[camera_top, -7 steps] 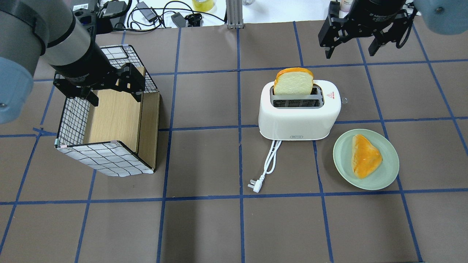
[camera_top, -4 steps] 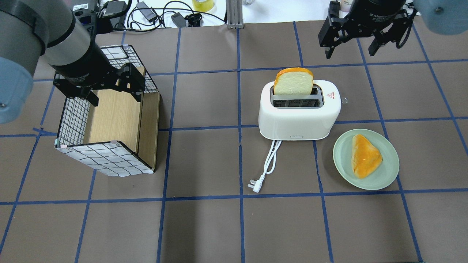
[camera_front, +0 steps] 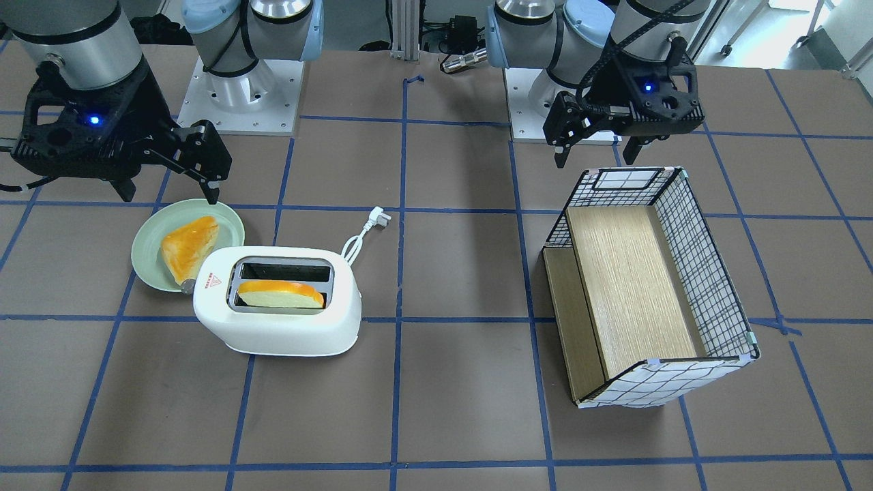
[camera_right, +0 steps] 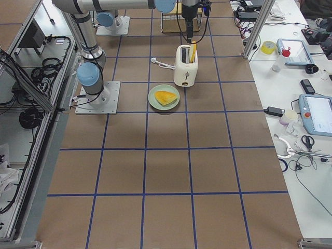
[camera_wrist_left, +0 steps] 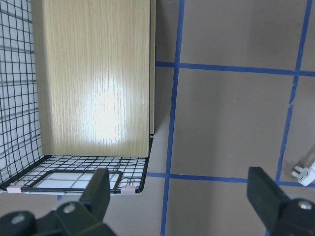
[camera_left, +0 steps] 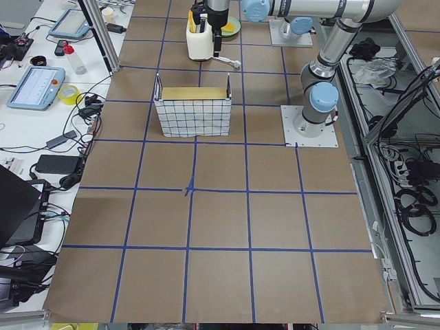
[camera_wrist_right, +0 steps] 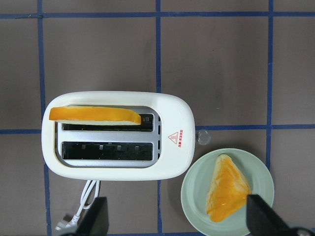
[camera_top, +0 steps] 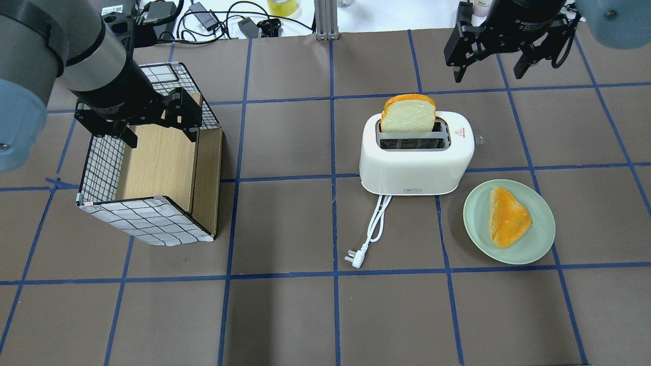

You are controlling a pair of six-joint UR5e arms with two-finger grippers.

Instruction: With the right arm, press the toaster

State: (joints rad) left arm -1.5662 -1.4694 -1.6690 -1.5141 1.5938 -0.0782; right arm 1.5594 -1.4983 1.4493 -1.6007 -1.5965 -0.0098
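The white toaster (camera_top: 414, 162) stands right of the table's middle, and it also shows in the front view (camera_front: 279, 327) and the right wrist view (camera_wrist_right: 118, 167). A bread slice (camera_top: 408, 114) sticks up from its far slot. A small clear lever knob (camera_top: 479, 137) sits at the toaster's right end. My right gripper (camera_top: 487, 75) hangs open and empty, high above the table beyond the toaster's right end; in the front view (camera_front: 169, 194) it hovers over the plate. My left gripper (camera_top: 161, 138) is open and empty above the box.
A green plate (camera_top: 473, 223) with a toast piece (camera_top: 508, 217) lies at the toaster's near right. The white cord and plug (camera_top: 356, 256) trail toward the robot. A grid-patterned wooden box (camera_top: 157, 162) lies on the left. Cables and clutter lie beyond the far edge.
My right gripper has drifted very slightly to the right. Nothing else has moved.
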